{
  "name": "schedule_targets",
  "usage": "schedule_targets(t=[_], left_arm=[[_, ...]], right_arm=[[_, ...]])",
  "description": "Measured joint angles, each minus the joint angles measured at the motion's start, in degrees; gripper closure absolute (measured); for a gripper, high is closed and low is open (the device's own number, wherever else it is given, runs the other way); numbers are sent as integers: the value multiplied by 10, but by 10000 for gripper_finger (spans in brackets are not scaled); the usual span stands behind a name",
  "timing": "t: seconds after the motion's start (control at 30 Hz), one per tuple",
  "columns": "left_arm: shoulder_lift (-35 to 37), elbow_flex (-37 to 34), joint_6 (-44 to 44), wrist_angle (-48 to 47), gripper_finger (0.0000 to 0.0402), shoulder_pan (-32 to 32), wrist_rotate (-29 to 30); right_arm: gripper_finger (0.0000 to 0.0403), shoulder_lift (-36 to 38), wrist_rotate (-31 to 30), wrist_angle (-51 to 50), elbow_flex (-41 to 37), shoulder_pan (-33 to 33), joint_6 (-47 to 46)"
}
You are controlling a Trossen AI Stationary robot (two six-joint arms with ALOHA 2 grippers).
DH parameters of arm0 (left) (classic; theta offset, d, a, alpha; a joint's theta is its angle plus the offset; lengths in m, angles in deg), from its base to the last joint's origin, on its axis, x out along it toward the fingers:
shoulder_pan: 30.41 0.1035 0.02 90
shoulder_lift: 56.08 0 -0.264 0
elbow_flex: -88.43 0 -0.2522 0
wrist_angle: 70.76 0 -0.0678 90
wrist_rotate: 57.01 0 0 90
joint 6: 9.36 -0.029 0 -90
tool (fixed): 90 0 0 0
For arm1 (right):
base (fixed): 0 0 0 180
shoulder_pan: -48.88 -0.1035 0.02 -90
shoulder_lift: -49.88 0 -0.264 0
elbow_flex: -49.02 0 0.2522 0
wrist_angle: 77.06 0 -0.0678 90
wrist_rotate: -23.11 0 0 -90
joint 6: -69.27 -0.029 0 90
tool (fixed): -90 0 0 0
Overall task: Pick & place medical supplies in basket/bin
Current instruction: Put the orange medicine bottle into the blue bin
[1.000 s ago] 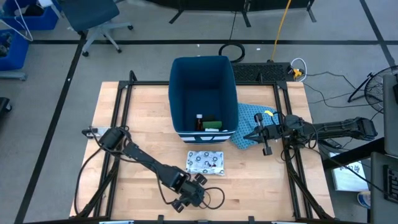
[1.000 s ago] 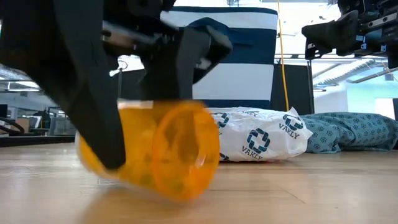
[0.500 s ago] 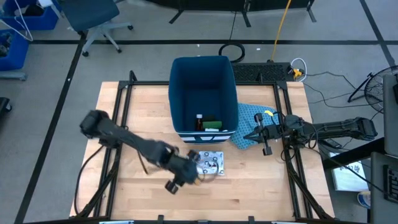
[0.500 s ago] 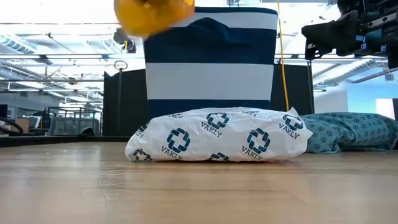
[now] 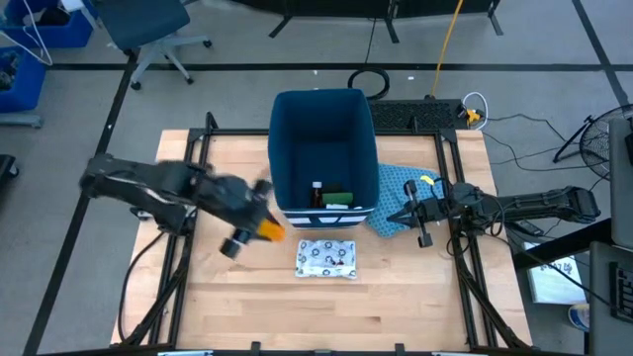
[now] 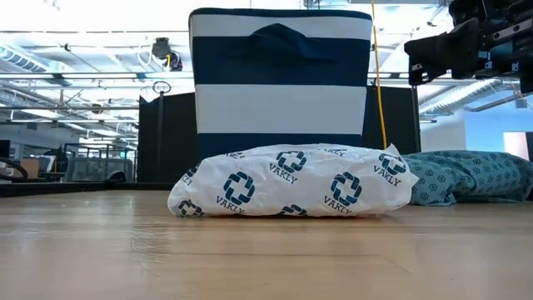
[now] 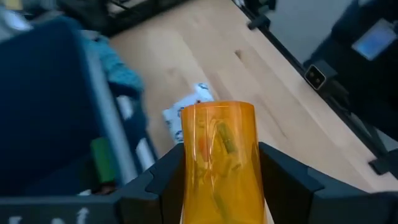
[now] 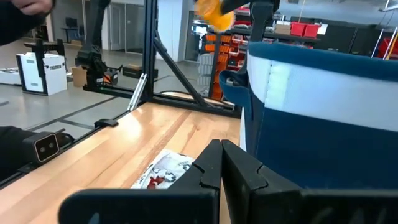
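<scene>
My left gripper [image 5: 259, 227] is shut on the orange vial [image 7: 217, 155] and holds it in the air just left of the bin's near left corner. The deep dark-blue bin [image 5: 324, 138] stands at the table's far middle, with a red bottle [image 5: 316, 193] and a green block [image 5: 337, 198] on its floor. The white blue-patterned packet [image 5: 326, 258] lies flat on the table in front of the bin. My right gripper [image 5: 415, 214] is shut with nothing in it and hovers above the table's right side. My left gripper pinches the orange vial's round side wall [image 7: 249, 168] between its two fingers [image 7: 283, 180], one on each side. The vial lies along the fingers, its end pointing forward past their tips. The fingers slant down and forward from the table's left. The vial is lifted clear of the table.
A blue patterned cloth [image 5: 401, 188] lies bunched against the bin's right side, under my right gripper. Black frame rails [image 5: 193, 178] run along the table's left and right sides. Bare wood [image 5: 396, 307] spreads along the near edge.
My left gripper has risen from near the table's near edge and swung toward the far edge and left, up beside the bin, tipping less steeply downward. The orange vial, which lay on the wood, is lifted clear in its fingers.
</scene>
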Motion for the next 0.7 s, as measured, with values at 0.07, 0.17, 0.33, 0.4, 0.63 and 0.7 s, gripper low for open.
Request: schedule_targets(t=[0.07,0.17,0.33,0.4,0.63,0.7], left_arm=[[48,-25,0,9,223,17,0],[132,-100,1,71,222,46,-3],[285,-287,41,265,222,83,-8],[338,-368,68,351,222,91,-8],[450,-613,137,628,222,93,-7],[468,-659,148,688,222,92,-8]], right_arm=[[403,0,0,0,0,0,-7],[403,0,0,0,0,0,-21],[403,0,0,1,0,0,-49],[403,0,0,1,0,0,-55],[403,0,0,-1,0,0,-76],[403,0,0,-3,0,0,-76]])
